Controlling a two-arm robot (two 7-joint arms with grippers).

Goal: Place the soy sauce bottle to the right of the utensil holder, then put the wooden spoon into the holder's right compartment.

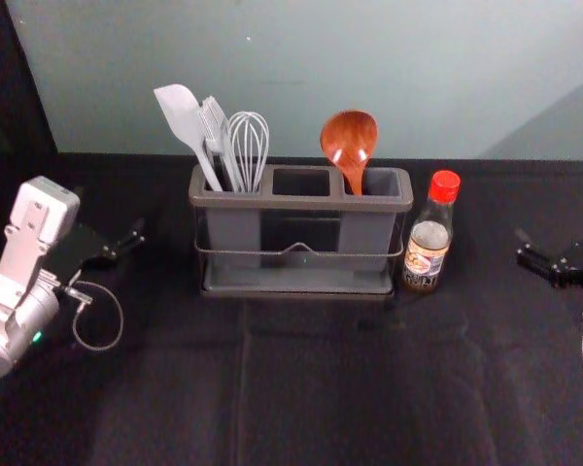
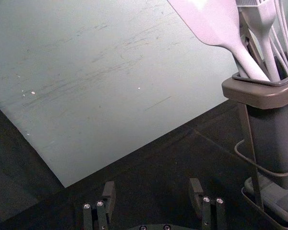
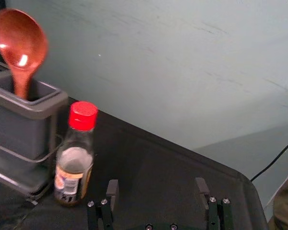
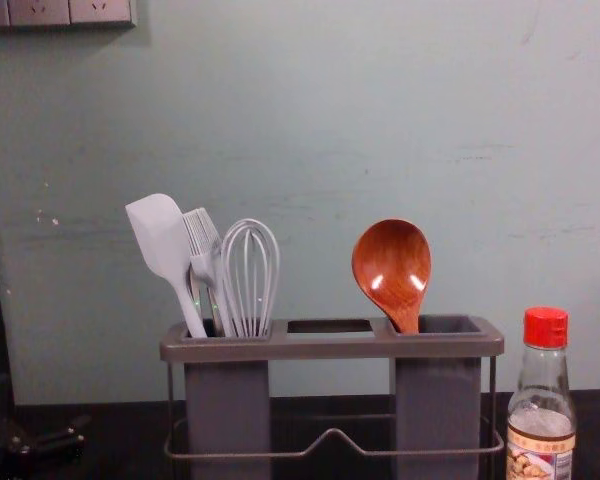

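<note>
pincer left (image 1: 110, 213) and pincer right (image 1: 558, 221) gape wide, flanking the utensil holder (image 1: 301, 203).

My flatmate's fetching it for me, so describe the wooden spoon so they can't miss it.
Find the dark grey holder on the black cloth. The spoon stands in its right compartment, round bowl up. It's glossy reddish brown; the spatula, brush and whisk at the left are pale.

soy sauce bottle (image 1: 430, 231) | label (image 1: 425, 261) on its side | print there cannot be read
</note>
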